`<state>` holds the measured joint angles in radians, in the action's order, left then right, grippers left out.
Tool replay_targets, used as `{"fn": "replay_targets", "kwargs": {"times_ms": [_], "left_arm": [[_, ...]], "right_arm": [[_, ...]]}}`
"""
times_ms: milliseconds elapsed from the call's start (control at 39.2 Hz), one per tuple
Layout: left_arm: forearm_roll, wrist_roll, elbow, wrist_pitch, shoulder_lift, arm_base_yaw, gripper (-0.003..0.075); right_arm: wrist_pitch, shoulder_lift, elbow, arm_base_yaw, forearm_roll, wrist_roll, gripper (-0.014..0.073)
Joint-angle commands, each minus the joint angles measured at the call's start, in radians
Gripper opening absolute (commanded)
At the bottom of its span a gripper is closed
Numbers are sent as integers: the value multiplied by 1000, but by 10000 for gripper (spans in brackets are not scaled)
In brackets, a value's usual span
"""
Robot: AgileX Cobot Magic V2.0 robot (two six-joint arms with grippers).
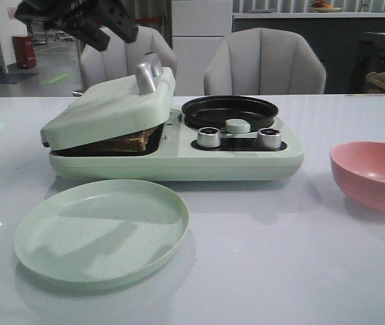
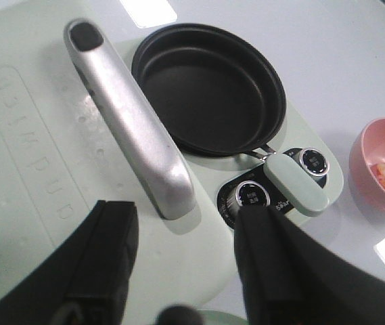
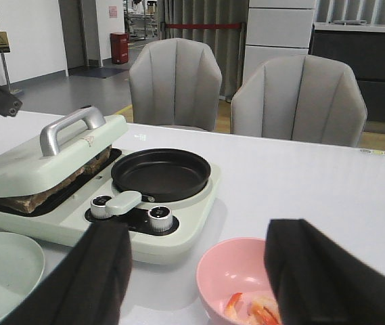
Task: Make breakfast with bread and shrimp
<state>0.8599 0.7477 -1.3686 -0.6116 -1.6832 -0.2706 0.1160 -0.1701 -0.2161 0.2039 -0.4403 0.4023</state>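
Mint-green sandwich press lid rests tilted on bread inside. Shrimp lie in pink bowl. Left gripper hangs above lid handle, fingers spread, empty. Right gripper likewise spread, empty.

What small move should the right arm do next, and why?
Probably lower the open right gripper into the pink bowl to take a shrimp: the bread already sits under the lid, while the pan is empty.
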Motion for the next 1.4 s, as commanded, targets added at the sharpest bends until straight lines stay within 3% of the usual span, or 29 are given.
{"fn": "replay_targets", "kwargs": {"times_ms": [0, 561, 892, 1376], "left_arm": [[-58, -22, -28, 20, 107, -3, 384], [-627, -341, -28, -64, 432, 1, 384], [-691, -371, 39, -63, 695, 1, 384], [-719, -372, 459, 141, 1116, 1, 384]], "right_arm": [[-78, -7, -28, 1, -7, 1, 530], [-78, -7, -28, 1, -7, 1, 530], [-78, -7, -28, 1, -7, 1, 530], [-78, -7, -28, 1, -7, 1, 530]]}}
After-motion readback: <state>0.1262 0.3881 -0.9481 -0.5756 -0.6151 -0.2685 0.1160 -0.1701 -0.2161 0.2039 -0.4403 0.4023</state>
